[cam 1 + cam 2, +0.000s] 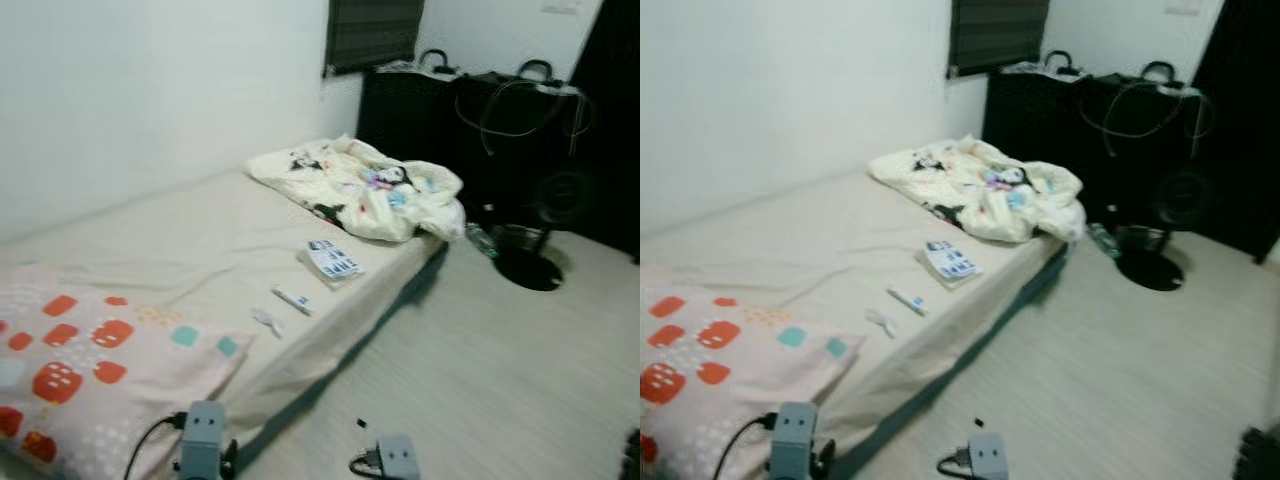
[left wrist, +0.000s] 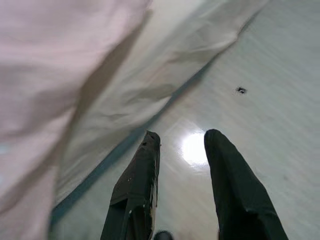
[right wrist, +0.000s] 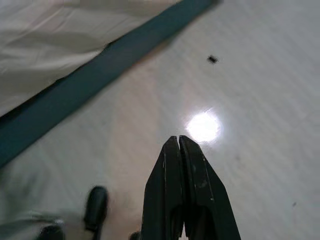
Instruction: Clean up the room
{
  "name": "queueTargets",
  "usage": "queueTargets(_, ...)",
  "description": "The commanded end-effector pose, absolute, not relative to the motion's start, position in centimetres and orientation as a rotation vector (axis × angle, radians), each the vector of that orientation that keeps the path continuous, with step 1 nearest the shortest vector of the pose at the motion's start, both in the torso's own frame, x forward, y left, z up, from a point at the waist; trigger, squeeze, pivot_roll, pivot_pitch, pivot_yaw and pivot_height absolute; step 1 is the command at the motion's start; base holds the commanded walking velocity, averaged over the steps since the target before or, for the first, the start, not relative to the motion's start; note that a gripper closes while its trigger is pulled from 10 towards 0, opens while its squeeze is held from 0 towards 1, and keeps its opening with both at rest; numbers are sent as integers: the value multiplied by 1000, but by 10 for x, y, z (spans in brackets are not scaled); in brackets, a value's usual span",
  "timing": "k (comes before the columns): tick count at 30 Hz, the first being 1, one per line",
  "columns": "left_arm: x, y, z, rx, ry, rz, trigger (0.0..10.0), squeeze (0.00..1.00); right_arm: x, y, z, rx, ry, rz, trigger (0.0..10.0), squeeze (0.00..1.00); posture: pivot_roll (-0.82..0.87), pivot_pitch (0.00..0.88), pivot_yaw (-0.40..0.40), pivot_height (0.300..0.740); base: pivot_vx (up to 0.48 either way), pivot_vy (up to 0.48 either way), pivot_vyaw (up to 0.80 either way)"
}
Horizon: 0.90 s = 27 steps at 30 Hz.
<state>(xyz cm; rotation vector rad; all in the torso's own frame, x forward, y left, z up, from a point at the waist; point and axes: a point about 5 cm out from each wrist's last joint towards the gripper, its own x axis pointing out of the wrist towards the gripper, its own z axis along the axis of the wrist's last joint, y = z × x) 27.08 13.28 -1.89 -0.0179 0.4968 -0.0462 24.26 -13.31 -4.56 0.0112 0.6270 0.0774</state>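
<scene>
Stretching along the white wall, a low bed (image 1: 190, 250) with a cream sheet is seen from the head camera, its dark teal base showing along the floor side. A crumpled patterned blanket (image 1: 365, 185) is heaped at the far end, and a pillow (image 1: 90, 370) with orange and teal shapes lies at the near end. Three small things are scattered on the sheet near the bed's edge — a blue-and-white packet (image 1: 333, 260), a small tube (image 1: 291, 299) nearer the pillow, and a small white item (image 1: 267, 320) too blurred to be identified. A tiny dark speck (image 1: 362, 423) is seen on the pale floor (image 1: 480, 370). Beyond the bed a black cabinet (image 1: 440, 130) is set against the far wall, with a dark floor fan (image 1: 545, 225) beside it. Both arms are held low over the floor beside the bed. The left gripper (image 2: 182, 145) is seen with its fingers apart, nothing between them — the right gripper (image 3: 178, 140) with its fingers pressed together, empty.
</scene>
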Motion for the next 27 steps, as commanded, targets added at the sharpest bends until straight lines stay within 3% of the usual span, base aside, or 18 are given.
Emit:
queueTargets(1,266,138,-24,-6,524,-42,10000,0,241,-131,-47,20,633,73,10000,0,27,4,37,740,262,0,0)
queueTargets(27,270,139,-21,-3,518,-46,10000,0,242,-129,-46,22,625,66,10000,0,31,21,52,740,260,0,0)
